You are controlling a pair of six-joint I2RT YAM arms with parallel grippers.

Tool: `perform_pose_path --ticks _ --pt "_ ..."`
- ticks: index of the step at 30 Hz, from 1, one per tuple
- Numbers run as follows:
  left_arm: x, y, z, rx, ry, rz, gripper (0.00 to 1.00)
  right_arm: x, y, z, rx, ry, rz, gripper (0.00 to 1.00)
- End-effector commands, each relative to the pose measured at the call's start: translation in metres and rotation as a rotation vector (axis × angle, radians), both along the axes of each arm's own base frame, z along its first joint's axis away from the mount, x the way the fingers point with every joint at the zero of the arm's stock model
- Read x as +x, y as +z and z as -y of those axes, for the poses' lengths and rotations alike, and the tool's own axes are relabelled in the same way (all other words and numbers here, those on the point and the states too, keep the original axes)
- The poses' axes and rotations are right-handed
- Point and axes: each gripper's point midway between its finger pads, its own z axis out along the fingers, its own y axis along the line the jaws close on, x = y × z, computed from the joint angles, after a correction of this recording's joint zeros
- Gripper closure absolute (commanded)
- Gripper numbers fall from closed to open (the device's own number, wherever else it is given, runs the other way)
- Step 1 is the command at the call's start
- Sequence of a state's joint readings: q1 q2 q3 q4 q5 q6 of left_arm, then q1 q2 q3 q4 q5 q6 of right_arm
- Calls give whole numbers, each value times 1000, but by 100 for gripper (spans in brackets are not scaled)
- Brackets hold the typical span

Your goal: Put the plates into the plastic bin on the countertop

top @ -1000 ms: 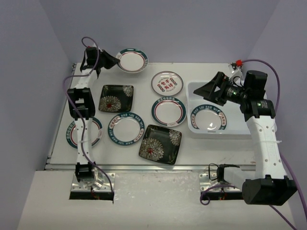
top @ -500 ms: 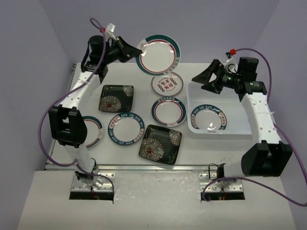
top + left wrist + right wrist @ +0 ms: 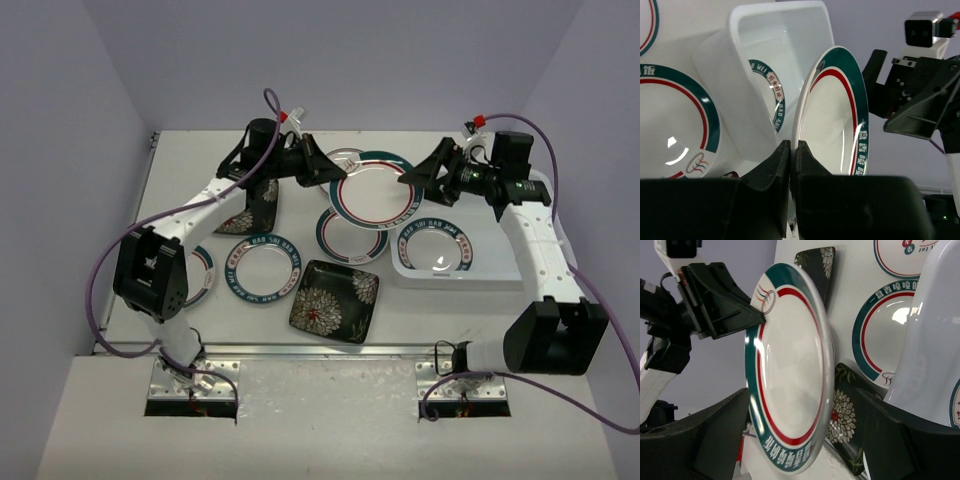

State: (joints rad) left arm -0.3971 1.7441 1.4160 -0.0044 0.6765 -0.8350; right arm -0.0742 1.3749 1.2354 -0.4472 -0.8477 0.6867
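My left gripper point(image 3: 322, 168) is shut on the rim of a round white plate with a teal and red rim point(image 3: 375, 190). It holds the plate tilted in the air just left of the plastic bin point(image 3: 480, 275). The pinch shows in the left wrist view point(image 3: 793, 147), with the plate point(image 3: 835, 125) standing on edge. My right gripper point(image 3: 422, 182) is open, and its jaws stand on either side of the plate's far edge point(image 3: 790, 370) without closing on it. One blue-rimmed plate point(image 3: 435, 248) lies in the bin.
On the countertop point(image 3: 430, 310) lie a teal-rimmed plate point(image 3: 350, 235), a red-patterned plate point(image 3: 343, 157) partly hidden, a blue-rimmed plate point(image 3: 263, 267), two black square plates point(image 3: 335, 298) point(image 3: 262, 200), and a plate point(image 3: 198, 270) under the left arm.
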Motion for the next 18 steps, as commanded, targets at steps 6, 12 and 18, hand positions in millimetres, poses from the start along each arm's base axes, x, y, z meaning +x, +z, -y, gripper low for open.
perform_pose_path --ticks 6,12,18 --pt "-38 69 -1 -105 -19 167 100 -18 14 1 -29 17 80 45" --pt "-42 67 -4 -97 -11 168 100 -25 14 -1 -22 20 73 72" --pt "-34 78 -13 -34 45 237 95 -30 17 2 -36 22 66 100"
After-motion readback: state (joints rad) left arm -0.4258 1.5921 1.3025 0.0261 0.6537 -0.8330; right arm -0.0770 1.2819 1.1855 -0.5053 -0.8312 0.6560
